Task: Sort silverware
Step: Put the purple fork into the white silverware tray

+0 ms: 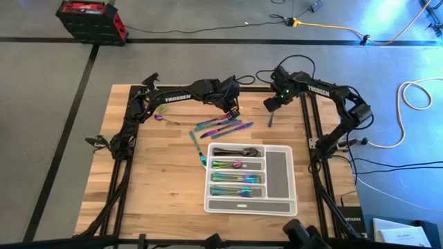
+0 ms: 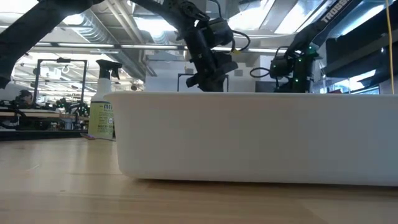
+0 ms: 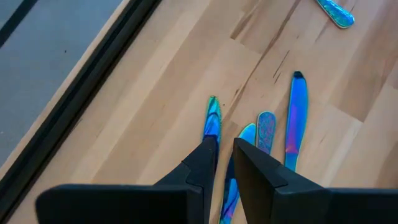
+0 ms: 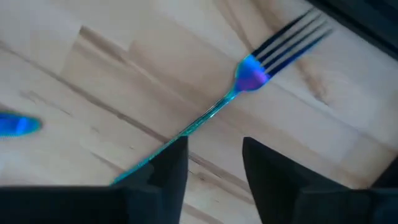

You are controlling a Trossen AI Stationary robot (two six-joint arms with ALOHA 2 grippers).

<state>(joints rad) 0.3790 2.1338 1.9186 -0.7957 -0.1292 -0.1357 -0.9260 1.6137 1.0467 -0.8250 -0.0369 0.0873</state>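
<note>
Right end effector [image 4: 214, 168] hovers low over the far part of the wooden surface [image 1: 152, 187], its two dark fingers apart with a clear gap and nothing between them. Just ahead of those fingers an iridescent fork [image 4: 249, 78] lies flat on the wood, its handle running back beside one fingertip, its tines pointing away. Left end effector [image 3: 224, 165] is well above a loose cluster of iridescent knives [image 3: 295, 118], its fingers nearly together with only a slim gap; a blue-green handle [image 3: 212, 121] lies right at its tips, but I cannot tell whether anything is pinched. Nearer the front edge than both end effectors sits the white compartment tray [image 1: 278, 166], with sorted silverware [image 1: 235, 180] in its slots. A single spoon [image 1: 165, 118] lies beside the left arm, and a spray bottle [image 2: 102, 106] stands beyond the tray.
</note>
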